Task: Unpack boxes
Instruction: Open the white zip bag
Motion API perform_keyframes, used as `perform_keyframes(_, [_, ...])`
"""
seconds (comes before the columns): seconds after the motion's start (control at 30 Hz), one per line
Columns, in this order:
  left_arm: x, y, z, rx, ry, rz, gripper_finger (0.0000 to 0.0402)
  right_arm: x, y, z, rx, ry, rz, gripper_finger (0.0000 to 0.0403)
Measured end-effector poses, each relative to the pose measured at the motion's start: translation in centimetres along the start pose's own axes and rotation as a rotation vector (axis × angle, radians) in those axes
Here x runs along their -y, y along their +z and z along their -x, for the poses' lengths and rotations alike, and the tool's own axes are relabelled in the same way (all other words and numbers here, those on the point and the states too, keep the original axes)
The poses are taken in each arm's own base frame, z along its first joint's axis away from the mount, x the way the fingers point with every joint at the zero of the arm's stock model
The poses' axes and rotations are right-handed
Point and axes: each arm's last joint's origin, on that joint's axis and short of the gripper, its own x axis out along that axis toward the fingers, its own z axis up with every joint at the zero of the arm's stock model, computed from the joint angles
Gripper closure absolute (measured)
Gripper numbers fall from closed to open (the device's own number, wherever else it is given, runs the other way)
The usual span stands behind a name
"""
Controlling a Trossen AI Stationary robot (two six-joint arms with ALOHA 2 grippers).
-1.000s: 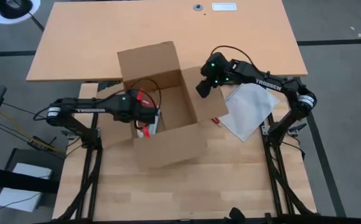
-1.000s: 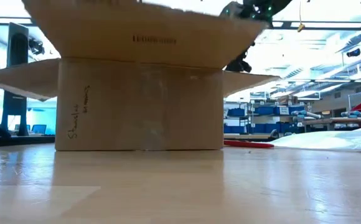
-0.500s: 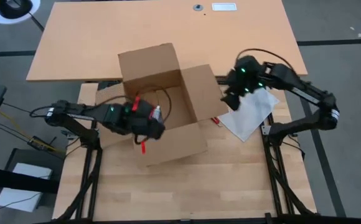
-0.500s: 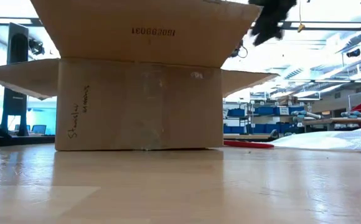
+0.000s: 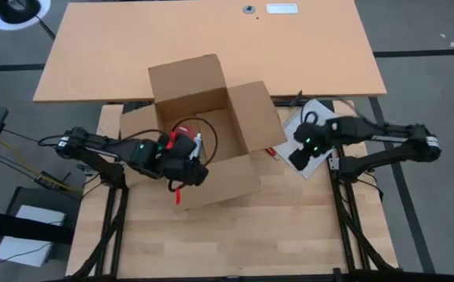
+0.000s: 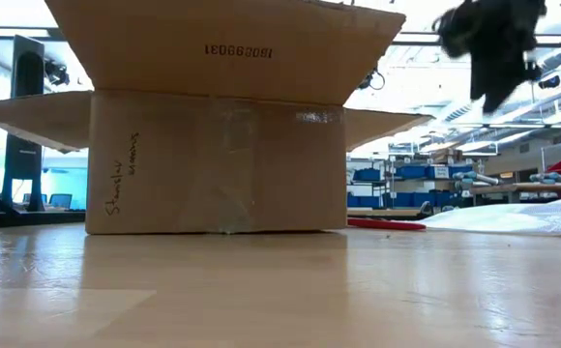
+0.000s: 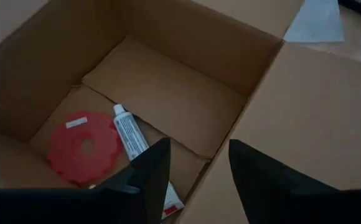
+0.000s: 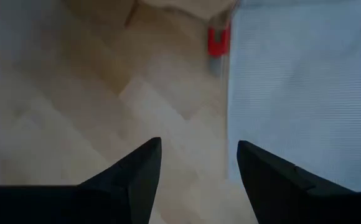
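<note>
Your left gripper (image 7: 196, 180) hangs over the near-left corner of the open cardboard carton (image 5: 211, 133), jaws part open and holding nothing. Beyond and below the jaws, on the carton floor, lie a red disc-shaped item (image 7: 84, 146) and a white tube (image 7: 129, 134) just beside it, the tube's middle hidden behind one finger. The carton sits mid-desk with all four flaps folded out.

To do this reach well, bring the jaws straight down inside the walls and not across them. I judge the tube the easier first pick: it is narrow, so turn the jaws across its length and close near its middle. The disc lies flat on the cardboard and will likely need one finger slid under an edge, or a grip across its rim.

What stands in the way: the carton wall and its flap sit close beside one jaw, so a sideways drift could snag the flap and drag the light carton along the desk (image 5: 290, 227). Keep the wrist clear of the rim as you descend.

Your right gripper (image 8: 196, 168) hovers apart from the carton on its far side, jaws part open and empty, only partly over bare desk. Partly under these jaws lies a pale plastic bag (image 8: 305, 87), and beyond it a small red object (image 8: 218, 40) near the carton's foot; I cannot tell what it is. Nothing here blocks the left arm, but the right one is not steadying the carton.
</note>
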Motion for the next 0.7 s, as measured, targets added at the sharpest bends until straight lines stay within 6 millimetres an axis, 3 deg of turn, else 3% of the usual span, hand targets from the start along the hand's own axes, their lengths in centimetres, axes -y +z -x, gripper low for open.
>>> perform_keyframes(0.17, [0.0,0.0,0.0,0.001,-0.002,-0.049,0.0227,0.4,-0.8,-5.6,-0.021,-0.047,-0.111,0.0188])
perform_keyframes(0.37, [0.0,0.0,0.0,-0.003,-0.005,-0.125,0.0227,1.6,-1.6,-10.7,-0.037,-0.126,-0.129,0.0188])
perform_keyframes(0.7, [0.1,-0.2,0.0,-0.055,-0.049,-0.126,0.0227,3.0,-2.9,-14.7,-0.183,-0.226,-0.085,0.0188])
